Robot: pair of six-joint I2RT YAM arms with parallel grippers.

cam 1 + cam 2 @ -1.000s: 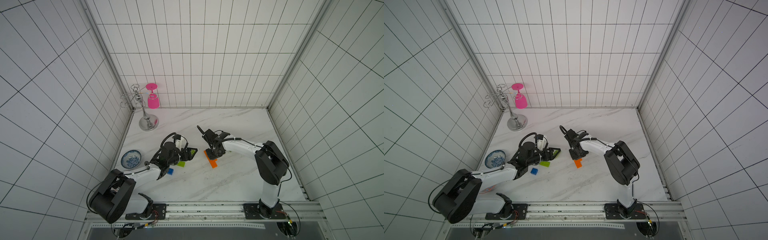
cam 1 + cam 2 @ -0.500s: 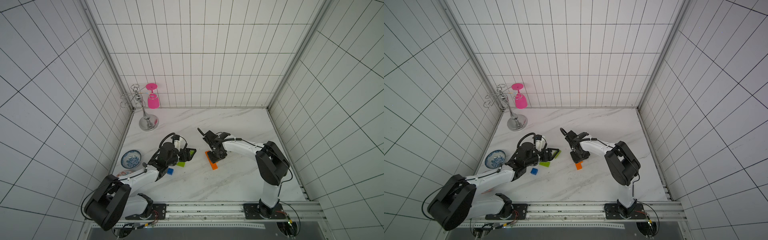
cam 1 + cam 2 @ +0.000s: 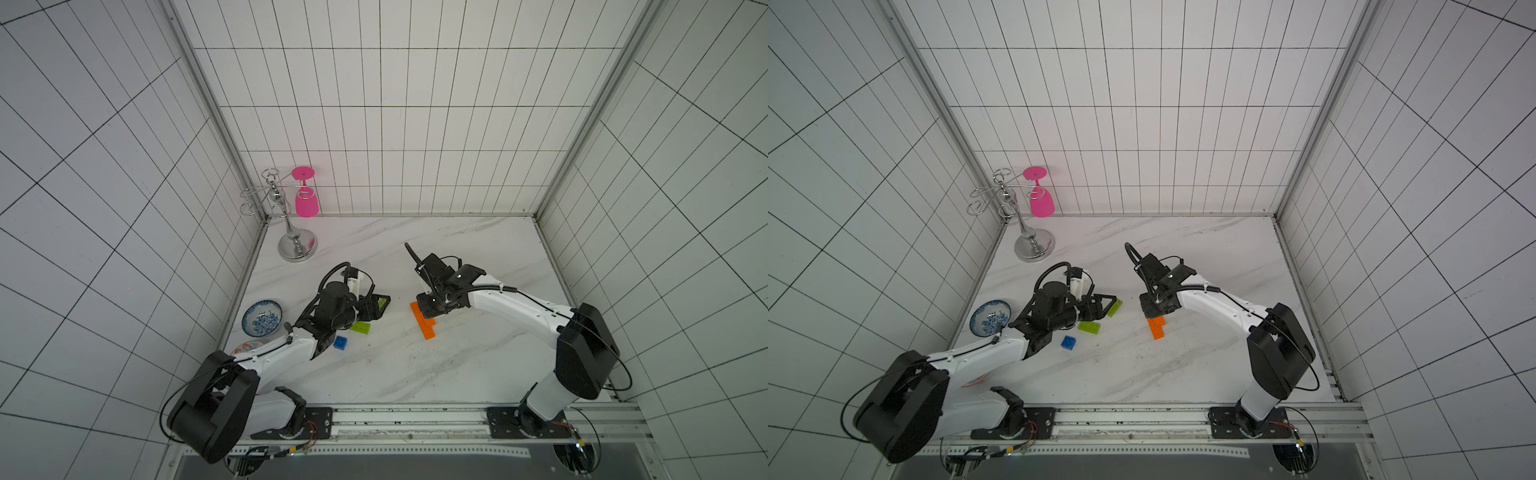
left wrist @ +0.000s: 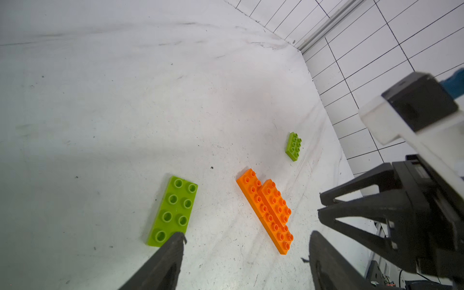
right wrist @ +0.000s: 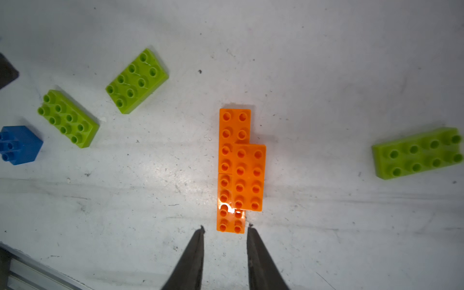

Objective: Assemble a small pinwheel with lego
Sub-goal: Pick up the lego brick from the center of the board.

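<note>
Right now the orange stepped stem (image 5: pixel 241 170) lies flat on the marble table (image 3: pixel 415 374), clear of a lime-green brick (image 5: pixel 136 80) and the blue square brick (image 5: pixel 20 144). My right gripper (image 5: pixel 225 229) hangs over its end, jaws narrowly parted, empty; my left gripper (image 4: pixel 247 237) gapes wide beside that brick.

Bright even light; glare on the orange bricks (image 5: pixel 241 170); wrist-view edges seemingly blurred.
</note>
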